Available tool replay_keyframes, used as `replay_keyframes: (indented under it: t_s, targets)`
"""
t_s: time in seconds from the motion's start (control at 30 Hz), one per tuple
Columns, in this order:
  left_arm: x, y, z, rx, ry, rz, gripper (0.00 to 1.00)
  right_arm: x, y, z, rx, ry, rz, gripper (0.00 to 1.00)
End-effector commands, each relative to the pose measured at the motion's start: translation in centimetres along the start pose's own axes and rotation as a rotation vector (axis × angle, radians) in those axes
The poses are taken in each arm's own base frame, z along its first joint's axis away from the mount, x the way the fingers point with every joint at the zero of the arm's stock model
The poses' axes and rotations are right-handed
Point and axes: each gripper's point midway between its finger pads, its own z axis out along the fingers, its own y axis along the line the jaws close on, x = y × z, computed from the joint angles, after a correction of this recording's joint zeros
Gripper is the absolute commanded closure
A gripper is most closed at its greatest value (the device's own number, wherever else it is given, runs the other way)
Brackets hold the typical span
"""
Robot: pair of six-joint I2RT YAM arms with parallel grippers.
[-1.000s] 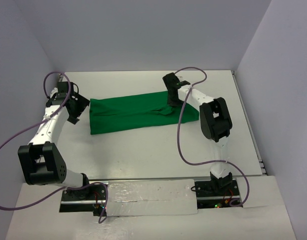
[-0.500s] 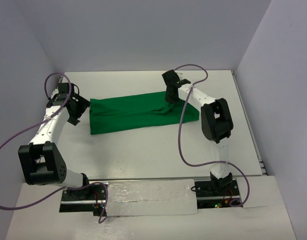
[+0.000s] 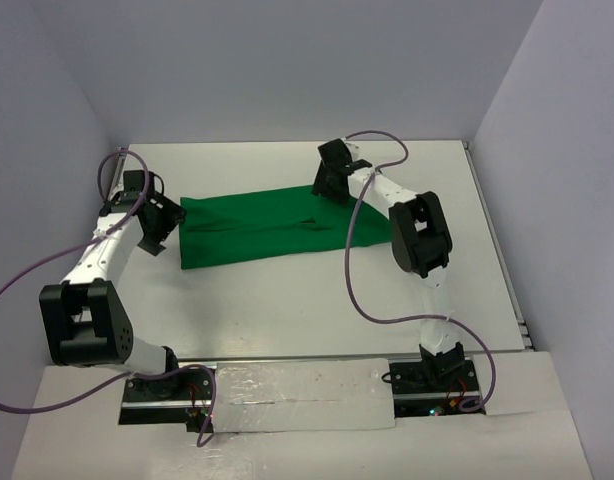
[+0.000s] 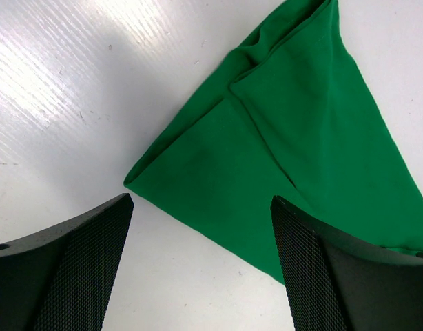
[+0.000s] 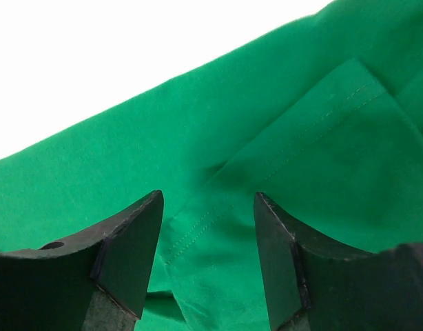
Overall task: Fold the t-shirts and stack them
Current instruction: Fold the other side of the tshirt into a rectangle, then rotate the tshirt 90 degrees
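Observation:
The bright-green t-shirt (image 3: 277, 228) lies on the white table as a long folded band running left to right. My left gripper (image 3: 165, 228) hovers open at the band's left end; in the left wrist view its jaws (image 4: 201, 201) straddle the near corner of the t-shirt (image 4: 301, 138) with only table and cloth below. My right gripper (image 3: 327, 183) hangs open over the band's back edge, right of centre. In the right wrist view the right gripper (image 5: 208, 196) stands apart above the t-shirt (image 5: 129, 152), over a stitched hem (image 5: 322, 117), gripping nothing.
The white table (image 3: 287, 310) is closed in by pale walls at the back and both sides. A silvery strip (image 3: 297, 395) lies between the arm bases at the near edge. Purple cables (image 3: 359, 290) loop off both arms.
My right gripper has opened and let go of the cloth, moving a little left and toward the back. The fold it held now lies flat. The left arm has shifted slightly.

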Motion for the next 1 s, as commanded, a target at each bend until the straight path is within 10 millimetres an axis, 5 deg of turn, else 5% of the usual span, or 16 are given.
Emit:
replay_keyframes:
  t_s: [0.0,0.17,0.27,0.5,0.57,0.7,0.9,0.97]
  targets:
    - [0.1,-0.8,0.2,0.029,-0.006,0.007,0.11,-4.0,2.4,-3.3,-0.087,-0.096,0.035,0.37]
    - [-0.5,-1.0,-0.5,0.026,-0.037,0.013,0.11,-6.5,1.9,-7.9,-0.144,-0.160,0.047,0.37]
    - [-1.3,-1.7,-1.2,0.029,-0.082,0.045,0.11,-7.6,0.7,-12.4,-0.193,-0.213,0.055,0.37]
    - [-1.0,-5.2,1.6,-0.006,-0.095,0.176,0.11,0.0,-6.9,-16.6,-0.273,-0.144,0.165,0.42]
    - [-1.2,-5.8,2.3,-0.023,-0.099,0.187,0.13,1.7,-8.2,-16.6,-0.275,-0.128,0.193,0.47]
    - [-0.9,-6.3,7.4,-0.166,-0.050,0.233,0.14,7.3,-11.9,-15.4,-0.226,-0.065,0.331,0.90]
    - [0.5,-5.4,11.4,-0.266,0.002,0.258,0.14,8.9,-12.6,-11.6,-0.195,0.008,0.441,0.91]
    - [1.6,-4.1,11.9,-0.291,0.035,0.258,0.15,7.8,-11.8,-10.4,-0.190,0.013,0.465,0.91]
